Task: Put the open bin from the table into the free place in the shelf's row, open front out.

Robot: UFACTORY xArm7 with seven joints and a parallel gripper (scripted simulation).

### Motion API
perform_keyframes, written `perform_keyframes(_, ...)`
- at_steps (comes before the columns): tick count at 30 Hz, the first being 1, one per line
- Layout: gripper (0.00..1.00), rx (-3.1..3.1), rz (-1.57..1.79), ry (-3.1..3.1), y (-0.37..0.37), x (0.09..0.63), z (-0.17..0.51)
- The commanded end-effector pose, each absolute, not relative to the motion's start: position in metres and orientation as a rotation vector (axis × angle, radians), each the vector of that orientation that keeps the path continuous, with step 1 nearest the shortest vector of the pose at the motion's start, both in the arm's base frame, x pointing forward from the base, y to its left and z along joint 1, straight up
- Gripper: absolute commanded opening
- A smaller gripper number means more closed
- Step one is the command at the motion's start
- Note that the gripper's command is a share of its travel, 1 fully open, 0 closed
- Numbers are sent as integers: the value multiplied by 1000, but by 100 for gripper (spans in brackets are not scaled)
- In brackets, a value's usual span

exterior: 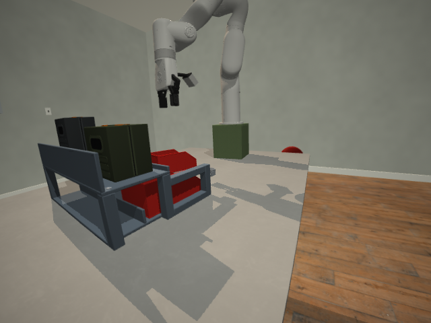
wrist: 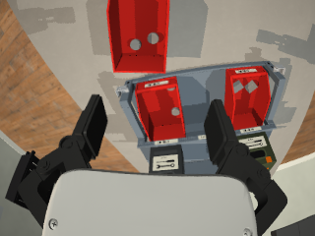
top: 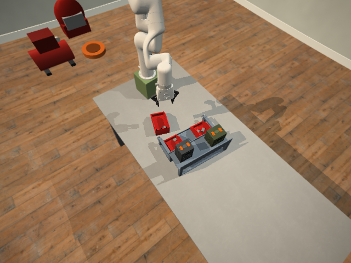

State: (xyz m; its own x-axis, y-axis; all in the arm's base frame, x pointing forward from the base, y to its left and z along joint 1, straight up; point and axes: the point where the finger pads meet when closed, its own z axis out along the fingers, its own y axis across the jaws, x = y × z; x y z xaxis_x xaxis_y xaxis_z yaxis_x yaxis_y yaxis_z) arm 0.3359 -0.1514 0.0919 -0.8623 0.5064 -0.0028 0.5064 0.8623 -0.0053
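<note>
A red open bin (top: 160, 123) (wrist: 121, 27) with two grey round parts lies on the table, between the robot base and the grey shelf (top: 204, 158) (exterior: 69, 159) (wrist: 197, 133). Two more red bins (top: 173, 141) (top: 201, 129) (wrist: 160, 108) (wrist: 246, 94) stand in the shelf's row. A free place (top: 187, 136) (wrist: 197, 101) lies between them. My gripper (top: 164, 102) (exterior: 168, 100) (wrist: 156, 109) is open and empty. It hangs high above the table, on the base side of the loose bin, pointing down.
A black box (top: 184, 149) (exterior: 71, 132) and a dark green box (top: 215, 135) (exterior: 118, 149) stand on the shelf's upper board, over the bins' rear ends. The green base pedestal (top: 146, 83) (exterior: 230, 140) stands at the table's end. The table's edges lie on both sides.
</note>
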Motion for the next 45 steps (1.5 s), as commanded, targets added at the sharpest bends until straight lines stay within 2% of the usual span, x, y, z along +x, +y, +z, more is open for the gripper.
perform_keyframes(1,100,825,-11,3027,-150,338,93)
perform_keyframes(45,100,825,-11,3027,-143,343,93)
